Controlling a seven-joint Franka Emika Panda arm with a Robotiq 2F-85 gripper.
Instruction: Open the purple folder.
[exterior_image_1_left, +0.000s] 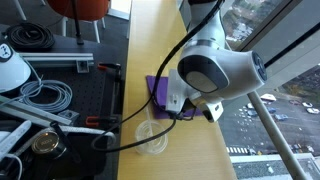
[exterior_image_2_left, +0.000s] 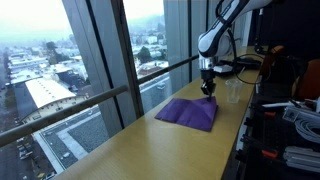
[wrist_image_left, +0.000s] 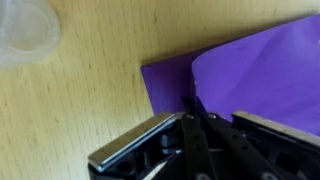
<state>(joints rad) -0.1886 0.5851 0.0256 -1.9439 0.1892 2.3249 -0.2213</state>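
Observation:
The purple folder (exterior_image_2_left: 186, 113) lies flat on the wooden table. It also shows in an exterior view (exterior_image_1_left: 156, 89), partly hidden by the arm, and in the wrist view (wrist_image_left: 250, 70). My gripper (exterior_image_2_left: 208, 90) stands at the folder's far edge. In the wrist view the fingers (wrist_image_left: 194, 108) are pressed together on the edge of the folder's top cover. That cover sits slightly raised over the darker bottom layer (wrist_image_left: 165, 85). No white paper shows.
A clear plastic cup (exterior_image_1_left: 152, 138) stands on the table near the folder and shows in the wrist view (wrist_image_left: 25, 30) too. A black cart with cables and tools (exterior_image_1_left: 45, 95) runs along the table's side. Large windows (exterior_image_2_left: 90, 60) border the table.

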